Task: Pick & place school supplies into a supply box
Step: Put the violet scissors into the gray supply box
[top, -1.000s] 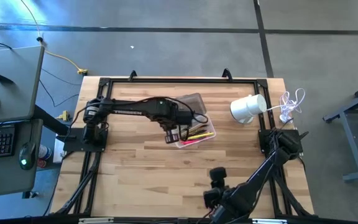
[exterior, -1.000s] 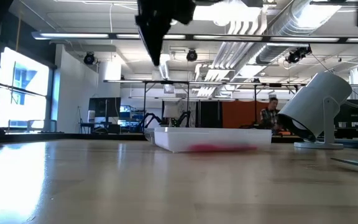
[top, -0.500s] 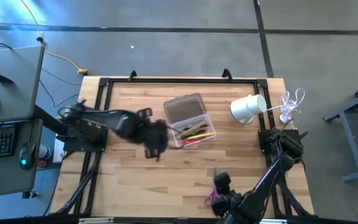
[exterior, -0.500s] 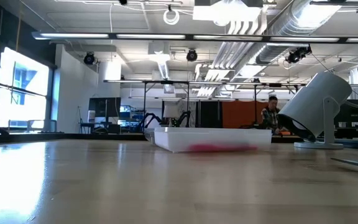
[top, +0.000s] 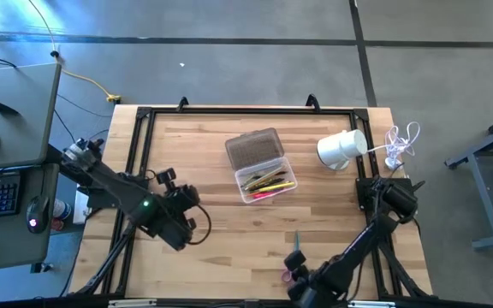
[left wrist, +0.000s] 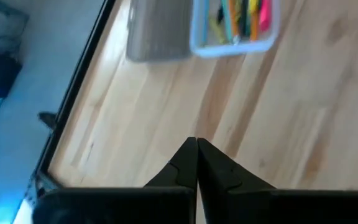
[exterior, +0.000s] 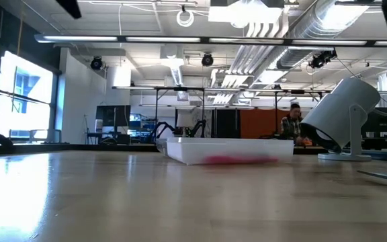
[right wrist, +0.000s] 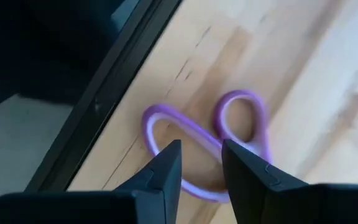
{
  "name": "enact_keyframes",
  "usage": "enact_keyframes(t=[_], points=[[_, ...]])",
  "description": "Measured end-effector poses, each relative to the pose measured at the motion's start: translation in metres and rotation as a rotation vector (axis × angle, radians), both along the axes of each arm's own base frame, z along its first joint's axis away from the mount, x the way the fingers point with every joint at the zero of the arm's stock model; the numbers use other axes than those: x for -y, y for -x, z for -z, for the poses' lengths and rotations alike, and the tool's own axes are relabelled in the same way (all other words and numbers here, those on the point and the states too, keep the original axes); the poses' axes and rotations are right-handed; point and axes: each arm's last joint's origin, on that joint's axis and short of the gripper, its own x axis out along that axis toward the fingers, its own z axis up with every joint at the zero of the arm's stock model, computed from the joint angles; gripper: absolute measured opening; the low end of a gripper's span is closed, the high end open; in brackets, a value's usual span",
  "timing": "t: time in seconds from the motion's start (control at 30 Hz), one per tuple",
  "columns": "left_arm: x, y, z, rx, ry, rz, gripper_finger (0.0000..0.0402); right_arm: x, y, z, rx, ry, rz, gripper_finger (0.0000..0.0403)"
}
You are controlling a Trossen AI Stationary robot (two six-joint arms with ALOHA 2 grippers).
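Purple scissors [right wrist: 213, 146] lying flat on the wood, right under the right gripper [right wrist: 201, 163], close to the black frame at the table's near edge. Right gripper fingers a little apart, with the middle of the two purple handle loops showing in the gap, nothing held yet. Blades pointing away from the gripper toward the box, seen from above [top: 296, 250].

Step in hand, most likely: going for the scissors, the last thing lying outside the box. Next move calls for going straight down so one finger lands on each side of the handle part, then a firm squeeze, a lift, and a carry over to the box. Thin and flat on the table, so easy to slip off or miss.

Well away from the right gripper, up toward the middle of the table: the clear pencil box [top: 269, 183], open, grey lid [top: 253, 150] flipped back flat beside it. Inside: yellow, orange, green and pink pencils and pens [left wrist: 240, 15], lying side by side along the box. Room for the scissors hard to judge.

Left gripper [left wrist: 196, 144] pinched tight on nothing, waiting over bare wood on the other side, well apart from the box.
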Motion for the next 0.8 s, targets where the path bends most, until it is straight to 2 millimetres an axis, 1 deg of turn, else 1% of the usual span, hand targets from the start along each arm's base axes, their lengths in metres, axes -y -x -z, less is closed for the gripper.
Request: enact_keyframes(t=[0.17,0.33,0.47,0.57,0.63,0.7,0.8], points=[[-0.004,0.003,0.023,-0.062,-0.017,-0.051,0.0040,0.013,-0.006,0.011,-0.127,-0.074,-0.061,0.0099],[-0.003,0.003,0.030,-0.063,-0.014,-0.056,0.0051,0.020,-0.006,0.016,-0.203,-0.090,-0.124,0.0098],[-0.002,0.002,0.030,-0.034,0.018,-0.083,0.0051,0.019,-0.006,0.019,-0.160,-0.068,-0.215,0.0098],[-0.001,0.001,0.030,-0.020,0.036,-0.094,0.0047,0.022,-0.004,0.028,-0.112,-0.044,-0.305,0.0098],[0.000,0.000,0.031,-0.007,0.047,-0.093,0.0044,0.027,0.000,0.039,-0.092,-0.028,-0.366,0.0098],[0.001,-0.001,0.031,0.000,0.059,-0.094,0.0041,0.031,0.005,0.048,-0.085,-0.027,-0.384,0.0096],[0.001,-0.001,0.031,-0.012,0.077,-0.097,0.0040,0.034,0.010,0.055,-0.056,-0.006,-0.366,0.0081]])
